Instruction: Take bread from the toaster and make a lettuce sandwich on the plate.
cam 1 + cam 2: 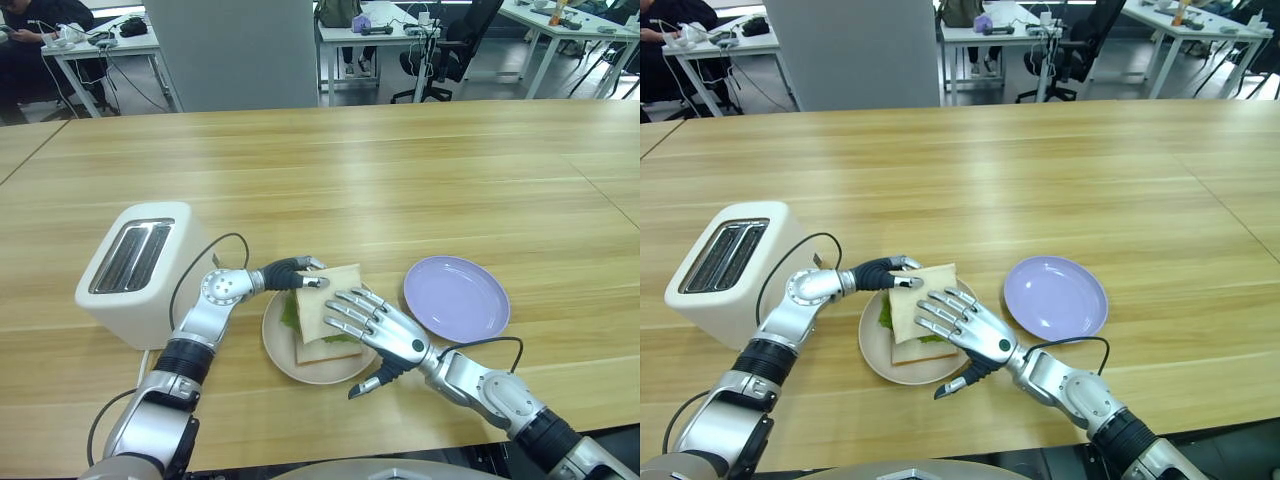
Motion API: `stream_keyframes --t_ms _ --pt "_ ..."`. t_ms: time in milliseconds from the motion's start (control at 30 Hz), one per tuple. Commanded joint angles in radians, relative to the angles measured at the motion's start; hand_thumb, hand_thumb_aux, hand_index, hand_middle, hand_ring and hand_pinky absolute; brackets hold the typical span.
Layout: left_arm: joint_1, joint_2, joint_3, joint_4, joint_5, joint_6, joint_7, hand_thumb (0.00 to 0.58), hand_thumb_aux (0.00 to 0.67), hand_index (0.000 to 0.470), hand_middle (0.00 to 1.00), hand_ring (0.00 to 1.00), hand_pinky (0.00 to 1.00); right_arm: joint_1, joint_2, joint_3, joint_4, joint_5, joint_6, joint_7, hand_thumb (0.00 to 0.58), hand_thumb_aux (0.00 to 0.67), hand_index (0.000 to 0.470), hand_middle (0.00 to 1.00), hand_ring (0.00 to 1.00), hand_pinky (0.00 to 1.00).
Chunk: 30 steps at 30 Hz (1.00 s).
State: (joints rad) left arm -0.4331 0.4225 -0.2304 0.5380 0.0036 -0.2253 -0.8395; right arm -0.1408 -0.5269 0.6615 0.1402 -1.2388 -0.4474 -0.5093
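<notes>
Sandwich (902, 312) on beige plate (275, 352), long axis running from the plate's near edge to its far edge, far end leaning slightly right. Lettuce (290, 312) shows at its left side. Left hand (285, 272) at plate's far-left rim, fingers pinching the corner of top slice (338, 279). Right hand (385, 330) over plate's right half, fingers spread wide, lying on that slice. Toaster (140, 300) left of plate, purple plate (455, 298) just right. Pale wooden table (350, 180); office desks (380, 35) and chair (445, 50) beyond.

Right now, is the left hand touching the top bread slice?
Touching. In the left eye view, the left hand pinches the far left corner of the top bread slice.
</notes>
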Motion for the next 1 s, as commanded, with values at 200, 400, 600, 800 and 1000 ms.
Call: stream_keyframes --t_ms 200,400,600,800,1000 --pt "-0.053 -0.013 -0.014 0.14 0.034 -0.034 -0.04 0.58 0.67 0.46 1.0 1.0 1.0 -0.014 -0.004 0.031 0.036 0.048 -0.041 0.105 0.0 0.0 0.0 0.0 0.0 0.0" --pt "-0.076 -0.021 -0.023 0.209 0.06 -0.05 -0.05 0.58 0.67 0.46 1.0 1.0 1.0 -0.013 -0.007 0.048 0.049 0.071 -0.062 0.175 0.0 0.0 0.0 0.0 0.0 0.0" --pt "-0.099 -0.028 -0.037 0.248 0.132 -0.171 0.049 0.58 0.67 0.46 1.0 1.0 1.0 -0.014 -0.005 0.059 0.09 0.097 -0.066 0.249 0.0 0.0 0.0 0.0 0.0 0.0" --pt "-0.124 0.024 -0.138 0.238 0.42 -0.377 0.347 0.506 0.431 0.296 0.4 0.4 0.4 -0.018 0.01 0.066 0.144 0.148 -0.061 0.342 0.0 0.0 0.0 0.0 0.0 0.0" --pt "-0.189 0.13 -0.26 0.058 0.876 -0.388 0.841 0.0 0.0 0.0 0.25 0.25 0.25 -0.026 0.026 0.075 0.19 0.192 -0.065 0.403 0.0 0.0 0.0 0.0 0.0 0.0"
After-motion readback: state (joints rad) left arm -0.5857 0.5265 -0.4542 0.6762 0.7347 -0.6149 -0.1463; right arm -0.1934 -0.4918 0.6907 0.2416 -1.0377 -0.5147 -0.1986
